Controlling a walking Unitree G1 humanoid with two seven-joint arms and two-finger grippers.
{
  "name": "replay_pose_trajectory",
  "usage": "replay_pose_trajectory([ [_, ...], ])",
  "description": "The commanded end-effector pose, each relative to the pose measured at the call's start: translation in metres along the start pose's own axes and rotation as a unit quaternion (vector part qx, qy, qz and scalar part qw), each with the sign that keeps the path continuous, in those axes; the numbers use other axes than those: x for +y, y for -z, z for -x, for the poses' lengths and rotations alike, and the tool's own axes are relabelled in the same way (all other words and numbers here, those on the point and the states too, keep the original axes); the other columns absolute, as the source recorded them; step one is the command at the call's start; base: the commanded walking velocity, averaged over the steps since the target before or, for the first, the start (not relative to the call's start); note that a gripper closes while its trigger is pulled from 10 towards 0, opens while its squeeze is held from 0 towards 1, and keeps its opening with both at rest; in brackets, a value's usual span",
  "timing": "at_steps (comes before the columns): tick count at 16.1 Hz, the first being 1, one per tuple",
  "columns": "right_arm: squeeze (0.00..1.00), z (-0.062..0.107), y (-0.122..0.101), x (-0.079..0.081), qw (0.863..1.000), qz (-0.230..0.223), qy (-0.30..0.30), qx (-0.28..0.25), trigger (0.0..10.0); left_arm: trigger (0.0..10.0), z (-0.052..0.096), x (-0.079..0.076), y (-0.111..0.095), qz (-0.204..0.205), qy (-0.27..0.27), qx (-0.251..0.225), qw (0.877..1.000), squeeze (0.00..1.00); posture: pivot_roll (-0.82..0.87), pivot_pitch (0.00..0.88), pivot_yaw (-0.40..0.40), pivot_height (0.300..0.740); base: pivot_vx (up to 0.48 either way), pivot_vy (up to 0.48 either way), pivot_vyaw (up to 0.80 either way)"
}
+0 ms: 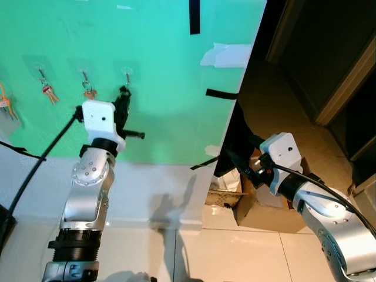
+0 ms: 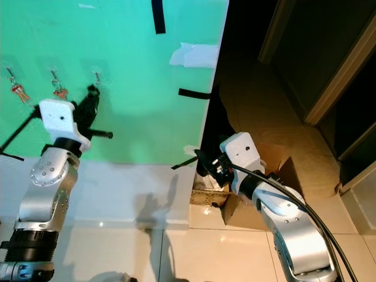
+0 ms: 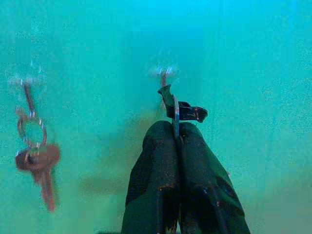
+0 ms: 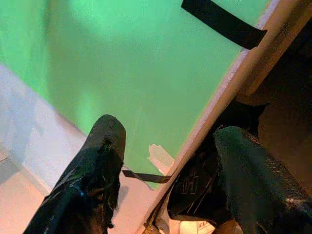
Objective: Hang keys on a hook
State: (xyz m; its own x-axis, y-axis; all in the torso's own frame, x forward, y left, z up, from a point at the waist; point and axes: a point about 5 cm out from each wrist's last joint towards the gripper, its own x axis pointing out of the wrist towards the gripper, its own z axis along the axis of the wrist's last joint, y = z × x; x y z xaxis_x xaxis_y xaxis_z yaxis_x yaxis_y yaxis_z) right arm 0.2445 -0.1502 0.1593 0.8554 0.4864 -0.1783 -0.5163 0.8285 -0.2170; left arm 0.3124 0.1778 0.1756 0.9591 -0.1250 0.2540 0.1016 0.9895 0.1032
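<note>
- Both head eyes look forward and down at the green wall [image 1: 164,70], sharing it.
- The left wrist camera sits close, facing a hook [image 3: 165,73] at twelve o'clock.
- The right wrist camera faces the wall's edge.

Green wall panel [image 1: 158,88] — fills upper left of frame, carrying a row of small clear hooks. Far-left hook at frame edge [image 1: 3,97]: orange-tagged bunch. Next hook [image 1: 41,73]: reddish keys [image 1: 49,92]. Third hook [image 1: 84,76]: key ring [image 1: 89,93]. Fourth hook [image 1: 127,75] — bare. Black tape strips [image 1: 194,16] and white paper scraps [image 1: 226,56] stuck toward panel's right edge.
</note>
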Motion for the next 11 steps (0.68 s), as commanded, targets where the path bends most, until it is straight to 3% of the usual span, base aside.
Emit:
replay_pose_trajectory([
  [1, 0.00, 0.001, -0.004, 0.001, 1.000, 0.007, -0.003, -0.006, 10.0, 10.0, -0.003, -0.003, -0.006, 0.004, 0.007, -0.016, 1.000, 0.00, -0.12, 0.000, -0.044, 0.740, 0.000, 0.000, 0.00],
  [11, 0.00, 0.001, -0.005, 0.001, 1.000, 0.010, -0.006, -0.006, 10.0, 10.0, -0.017, 0.009, 0.005, -0.028, -0.015, 0.033, 0.999, 0.00, -0.12, 0.000, -0.043, 0.740, 0.000, 0.000, 0.00],
])
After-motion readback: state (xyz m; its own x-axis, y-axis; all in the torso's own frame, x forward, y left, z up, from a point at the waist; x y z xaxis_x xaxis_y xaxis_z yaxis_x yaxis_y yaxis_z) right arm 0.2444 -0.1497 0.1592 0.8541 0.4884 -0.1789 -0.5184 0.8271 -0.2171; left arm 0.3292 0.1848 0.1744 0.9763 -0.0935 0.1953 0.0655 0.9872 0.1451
